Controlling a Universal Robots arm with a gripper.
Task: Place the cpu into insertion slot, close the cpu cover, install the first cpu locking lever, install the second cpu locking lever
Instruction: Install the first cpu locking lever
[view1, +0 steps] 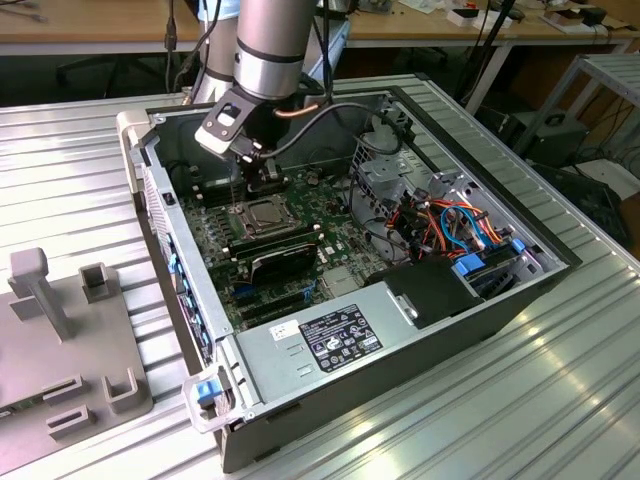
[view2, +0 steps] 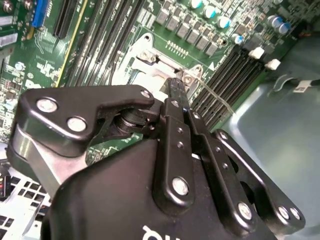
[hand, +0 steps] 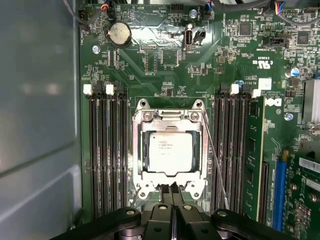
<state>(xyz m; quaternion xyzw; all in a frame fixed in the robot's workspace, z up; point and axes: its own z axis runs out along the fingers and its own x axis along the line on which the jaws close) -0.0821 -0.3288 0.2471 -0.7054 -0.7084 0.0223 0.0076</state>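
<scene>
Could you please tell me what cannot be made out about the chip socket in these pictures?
Second wrist view: the gripper covers most of the socket.
First wrist view: its shut fingers hide the near edge of the cover.
Lever: too small in the exterior view to judge whether it is latched.

My tool (view2: 174, 86), fingers pressed together, has its tip at the silver socket frame (view2: 142, 60) on the green board (view2: 30, 65), beside memory slots (view2: 235, 75).

In the second wrist view my own gripper (view2: 176, 89) blocks most of the cpu cover (view2: 142, 70); just one end shows.
</scene>
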